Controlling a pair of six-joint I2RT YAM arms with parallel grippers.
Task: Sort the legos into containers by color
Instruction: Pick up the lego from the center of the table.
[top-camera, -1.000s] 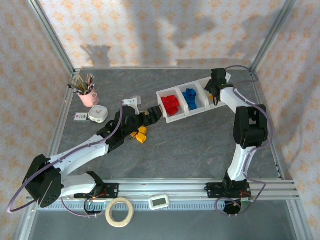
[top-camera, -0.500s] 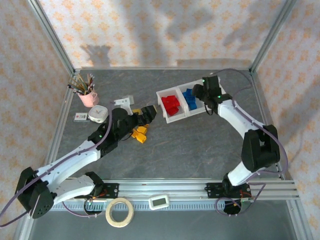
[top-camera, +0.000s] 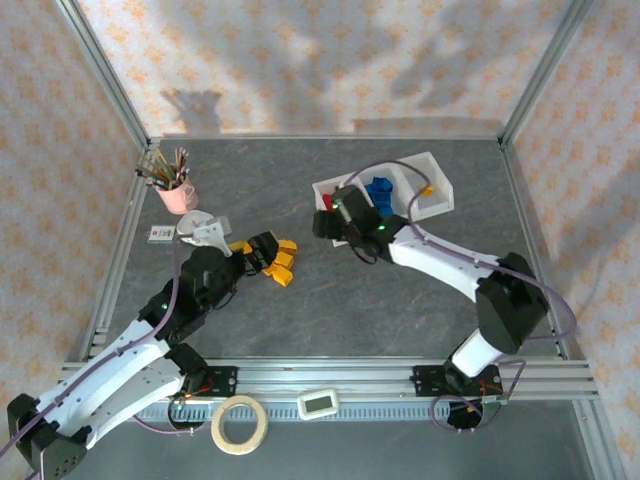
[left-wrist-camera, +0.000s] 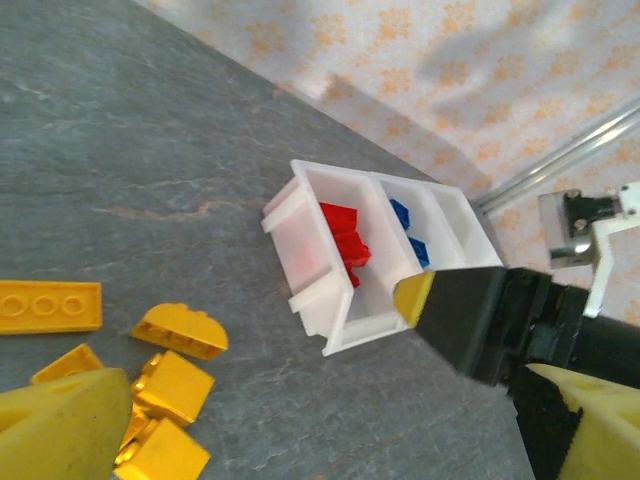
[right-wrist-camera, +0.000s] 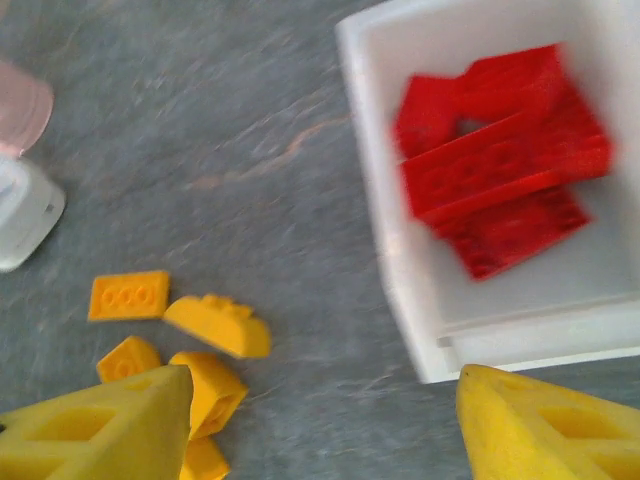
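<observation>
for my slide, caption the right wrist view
Open right claw facing loose yellow legos and a bin of red legos

Lighting: bright, even; soft grey shadows across back wall (top-camera: 300, 60). Right wrist view: red legos (right-wrist-camera: 500, 160) motion-blurred; top view sharp.

No writing, label, brand or number can be read anywhere.

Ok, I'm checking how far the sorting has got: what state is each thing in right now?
containers: upright, open-topped.
red legos: in the containers' end bin.
blue legos: in the middle bin.
yellow legos: one in the other end bin, the rest loose on the table, unsorted.
left pincer: open, empty, near the yellow legos.
right pincer: open, empty.
pink cup: upright, holding pencils.
</observation>
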